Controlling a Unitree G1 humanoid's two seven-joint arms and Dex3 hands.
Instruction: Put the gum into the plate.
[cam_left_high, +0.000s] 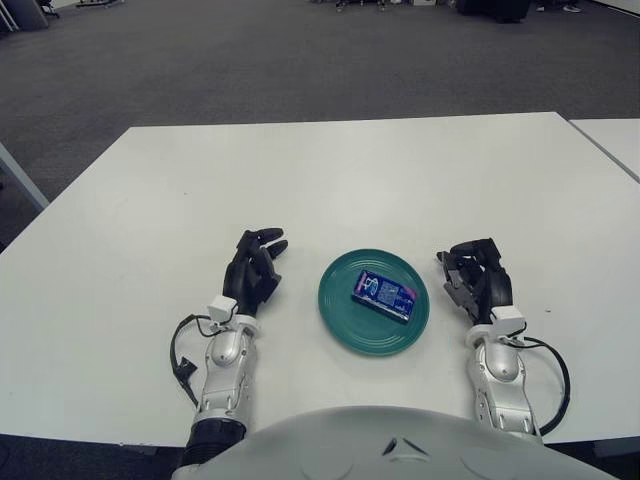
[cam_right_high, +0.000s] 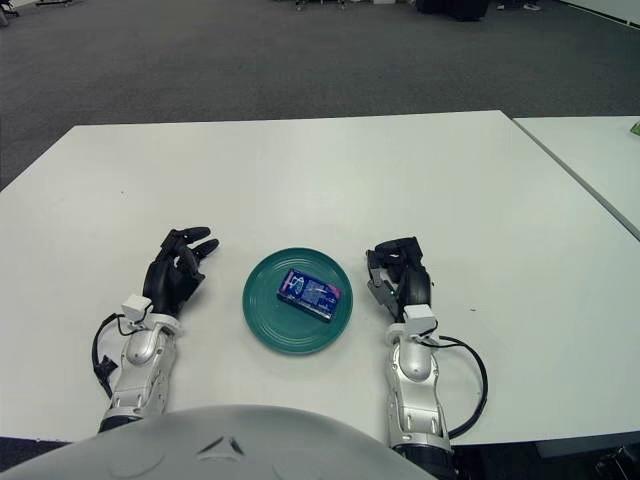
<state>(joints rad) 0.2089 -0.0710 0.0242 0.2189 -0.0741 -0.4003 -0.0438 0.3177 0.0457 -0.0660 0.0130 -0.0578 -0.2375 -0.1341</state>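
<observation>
**A:** Where is the gum?

**B:** The gum pack (cam_left_high: 384, 295) lies flat inside the green plate (cam_left_high: 342, 325), a little right of the plate's middle. It is a blue box with a printed face turned up.

**A:** Which way does it run?

**B:** Its long axis is slanted: one end points to the robot's far left, the other to the near right, so it sits askew to the table's front edge. Neither hand touches it.

**A:** And the hands?

**B:** The left hand (cam_left_high: 252, 273) shows just left of the plate, apart from its rim, with its dark fingers (cam_left_high: 268, 238) loosely extended forward and holding nothing. The right hand (cam_left_high: 476, 276) shows just right of the plate, also clear of it; its fingers are bent inward a little but slack, and hold nothing.

**A:** Do both rest on the white table (cam_left_high: 330, 180)?

**B:** I cannot tell whether either touches it.

**A:** Does one eye show more than the other?

**B:** The right eye view takes in more of the neighbouring table (cam_right_high: 590, 170) on the right, with a small green thing (cam_right_high: 635, 127) at the picture's edge. The left eye view shows only that table's corner, yet takes in a pale table leg (cam_left_high: 18, 178) on the far left.
</observation>
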